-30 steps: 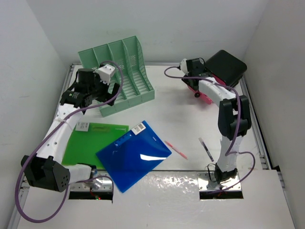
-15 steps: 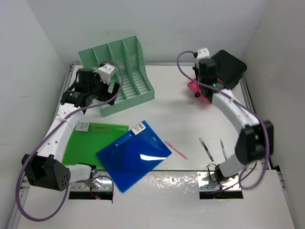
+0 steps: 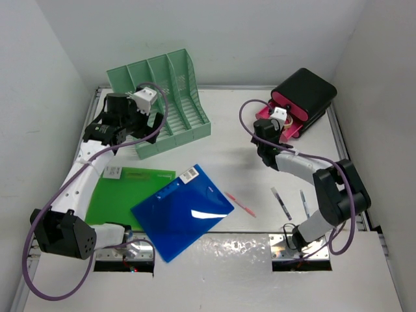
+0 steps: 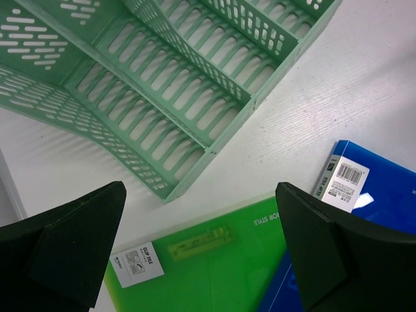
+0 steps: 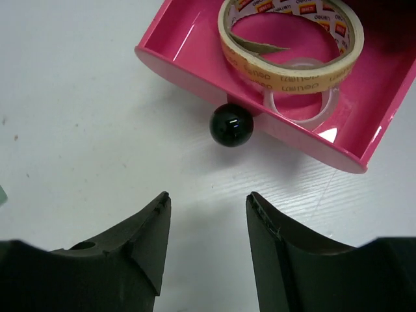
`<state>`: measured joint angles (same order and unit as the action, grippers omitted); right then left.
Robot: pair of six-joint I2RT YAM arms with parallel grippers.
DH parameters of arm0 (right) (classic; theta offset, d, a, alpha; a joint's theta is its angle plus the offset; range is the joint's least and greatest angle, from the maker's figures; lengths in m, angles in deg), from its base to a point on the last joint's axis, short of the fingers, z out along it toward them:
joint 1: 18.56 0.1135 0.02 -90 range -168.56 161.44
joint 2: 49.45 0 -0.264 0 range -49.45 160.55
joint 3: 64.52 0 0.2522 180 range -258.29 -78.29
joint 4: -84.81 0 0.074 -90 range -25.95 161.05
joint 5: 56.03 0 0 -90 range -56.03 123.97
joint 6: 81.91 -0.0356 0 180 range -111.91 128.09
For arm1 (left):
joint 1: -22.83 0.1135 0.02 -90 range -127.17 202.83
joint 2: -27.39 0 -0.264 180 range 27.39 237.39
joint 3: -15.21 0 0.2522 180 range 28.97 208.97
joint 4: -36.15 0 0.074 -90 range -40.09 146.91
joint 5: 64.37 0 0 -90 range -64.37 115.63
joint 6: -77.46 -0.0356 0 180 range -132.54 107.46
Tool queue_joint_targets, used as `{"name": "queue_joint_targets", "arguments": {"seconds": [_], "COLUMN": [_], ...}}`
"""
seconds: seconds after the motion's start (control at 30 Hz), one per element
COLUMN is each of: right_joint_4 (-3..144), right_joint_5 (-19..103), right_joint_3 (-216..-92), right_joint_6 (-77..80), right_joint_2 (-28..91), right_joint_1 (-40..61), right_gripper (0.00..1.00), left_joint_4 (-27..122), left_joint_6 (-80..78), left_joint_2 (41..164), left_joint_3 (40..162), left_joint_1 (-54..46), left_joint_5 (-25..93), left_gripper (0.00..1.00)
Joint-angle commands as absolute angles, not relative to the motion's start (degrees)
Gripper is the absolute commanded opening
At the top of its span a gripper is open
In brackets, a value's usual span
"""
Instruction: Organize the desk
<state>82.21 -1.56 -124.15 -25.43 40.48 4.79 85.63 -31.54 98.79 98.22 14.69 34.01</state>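
The white desk carries a green clip file with a blue file overlapping its right side. My left gripper hangs open and empty above the front corner of the mint-green rack. Its wrist view shows the left gripper, the rack, the green file and the blue file. My right gripper is open and empty on the near-left side of the open pink drawer. In the right wrist view the right gripper sits just short of the drawer's black knob.
The drawer holds a roll of tape and belongs to a black box at the back right. A pink pen and two dark pens lie near the front right.
My right arm swung from beside the black box at the back down to the near-left side of the open drawer. The left arm has not moved.
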Motion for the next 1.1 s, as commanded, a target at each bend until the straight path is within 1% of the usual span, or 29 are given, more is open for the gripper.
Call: {"name": "queue_joint_targets", "arguments": {"seconds": [0.0, 0.33, 0.57, 0.8, 1.07], "right_joint_4": [89.3, 89.8, 90.0, 91.5, 97.6], "right_joint_5": [-4.6, -4.1, -5.8, -7.0, -8.0], "right_joint_3": [-124.9, -130.6, -135.0, -135.4, -136.8], "right_joint_6": [-34.4, -34.8, -30.0, -28.7, -17.5], "right_joint_2": [41.7, 51.4, 53.9, 55.1, 57.1], "right_joint_1": [4.4, 0.3, -1.2, -4.1, -6.5], "right_gripper": [0.48, 0.47, 0.45, 0.44, 0.44], "left_joint_4": [83.2, 84.3, 84.3, 84.6, 84.9], "left_joint_6": [-31.7, -32.6, -32.8, -32.8, -33.2], "left_joint_2": [98.4, 98.1, 98.2, 98.3, 98.5], "left_joint_3": [97.6, 98.2, 98.3, 99.0, 99.5], "left_joint_1": [15.4, 15.8, 16.3, 16.7, 16.9], "left_joint_5": [34.9, 34.2, 34.2, 34.3, 34.2], "left_gripper": [1.00, 1.00, 1.00, 1.00, 1.00]}}
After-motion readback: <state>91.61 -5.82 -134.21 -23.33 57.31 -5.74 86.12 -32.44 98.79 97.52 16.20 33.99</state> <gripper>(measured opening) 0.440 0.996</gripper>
